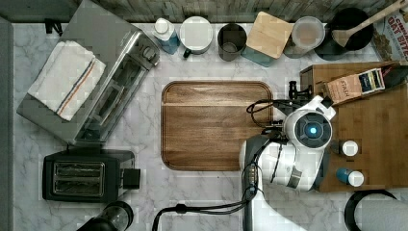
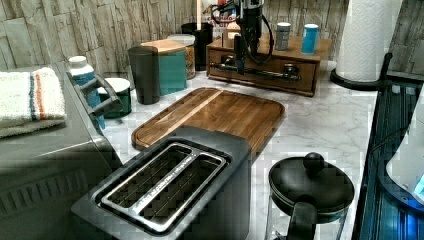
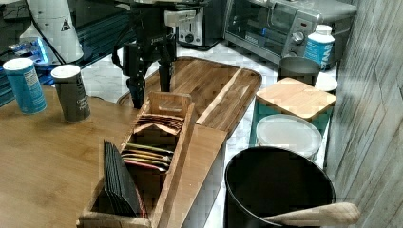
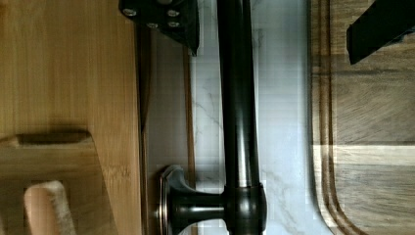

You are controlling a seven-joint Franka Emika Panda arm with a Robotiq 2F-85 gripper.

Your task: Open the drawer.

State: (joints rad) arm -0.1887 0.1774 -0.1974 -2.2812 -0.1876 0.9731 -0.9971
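The drawer (image 2: 306, 76) is the front of a low bamboo box at the back of the left view, and it sits flush with the box. Its long black bar handle (image 2: 270, 73) runs across the front and shows close up in the wrist view (image 4: 237, 98), next to the drawer face (image 4: 166, 103). My gripper (image 2: 239, 54) hangs over the handle near one of its mounts and is open. One finger (image 4: 161, 17) stands on the drawer side of the bar and the other finger (image 4: 379, 27) on the cutting board side. In the right view the gripper (image 3: 151, 84) hangs just past the box's edge.
A dark cutting board (image 1: 216, 125) lies on the marble counter right in front of the drawer. A tea-bag box (image 3: 152, 142) and two shakers (image 3: 70, 92) stand on the box top. Canisters (image 1: 267, 36) line the back wall, with a toaster (image 1: 86, 175) and toaster oven (image 1: 96, 77) further off.
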